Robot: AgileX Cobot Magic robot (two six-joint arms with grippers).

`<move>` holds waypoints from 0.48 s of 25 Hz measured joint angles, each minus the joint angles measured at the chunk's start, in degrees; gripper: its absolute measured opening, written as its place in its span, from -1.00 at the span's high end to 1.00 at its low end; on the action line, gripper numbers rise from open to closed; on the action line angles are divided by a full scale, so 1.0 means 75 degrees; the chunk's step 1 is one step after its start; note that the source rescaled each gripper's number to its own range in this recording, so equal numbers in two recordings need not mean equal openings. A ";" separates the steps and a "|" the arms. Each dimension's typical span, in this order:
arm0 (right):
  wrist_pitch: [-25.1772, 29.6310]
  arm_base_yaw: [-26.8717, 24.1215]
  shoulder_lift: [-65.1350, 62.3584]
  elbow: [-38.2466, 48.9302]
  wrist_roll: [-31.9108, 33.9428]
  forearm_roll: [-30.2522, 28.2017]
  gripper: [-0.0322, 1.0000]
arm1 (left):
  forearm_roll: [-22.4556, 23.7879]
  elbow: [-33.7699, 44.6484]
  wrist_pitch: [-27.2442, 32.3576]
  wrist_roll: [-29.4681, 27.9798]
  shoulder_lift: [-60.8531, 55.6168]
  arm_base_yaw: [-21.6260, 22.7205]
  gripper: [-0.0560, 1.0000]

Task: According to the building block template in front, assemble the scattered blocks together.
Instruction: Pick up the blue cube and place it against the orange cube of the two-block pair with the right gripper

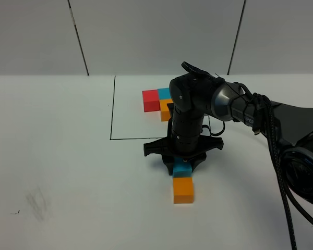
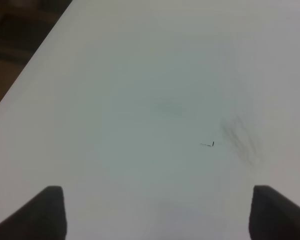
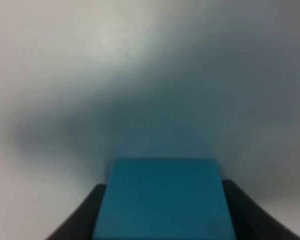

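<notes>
Just beside orange block (image 1: 183, 190), right gripper (image 3: 163, 222) clamps blue block (image 1: 181, 168).

White surface (image 1: 68, 156) with a grey smudge (image 1: 39, 202); thin black outline (image 1: 112, 109) by the red, blue and orange template (image 1: 157, 99); one blue block (image 1: 181, 168), one orange block (image 1: 183, 190).

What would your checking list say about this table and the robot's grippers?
Surface: white table, grey smudge, black outline.
Job's things: template inside the outline; blue block just behind orange block; red loose block not seen.
Clutter: nothing seen.
Grippers: right gripper shut on blue block; left gripper open, empty.
Cables: black cables along the right arm.
Surroundings: pale wall panels.
</notes>
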 joint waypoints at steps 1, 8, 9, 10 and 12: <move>0.0000 0.0000 0.0000 0.0000 0.0000 -0.0001 0.93 | 0.0000 0.0000 0.0000 0.0000 0.0000 0.0000 -0.70; 0.0114 0.0025 0.0003 0.0000 0.0000 0.0022 0.93 | 0.0026 0.0000 0.0000 0.0000 0.0000 0.0000 -0.70; 0.0143 0.0042 0.0003 0.0000 0.0000 0.0022 0.93 | 0.0031 0.0000 0.0000 0.0000 0.0000 0.0000 -0.70; 0.0160 0.0057 0.0003 0.0000 0.0000 0.0022 0.93 | 0.0065 0.0000 0.0000 0.0000 0.0000 0.0000 -0.70; 0.0195 0.0074 0.0003 0.0000 0.0000 0.0046 0.93 | 0.0173 0.0000 0.0000 0.0000 0.0000 0.0000 -0.70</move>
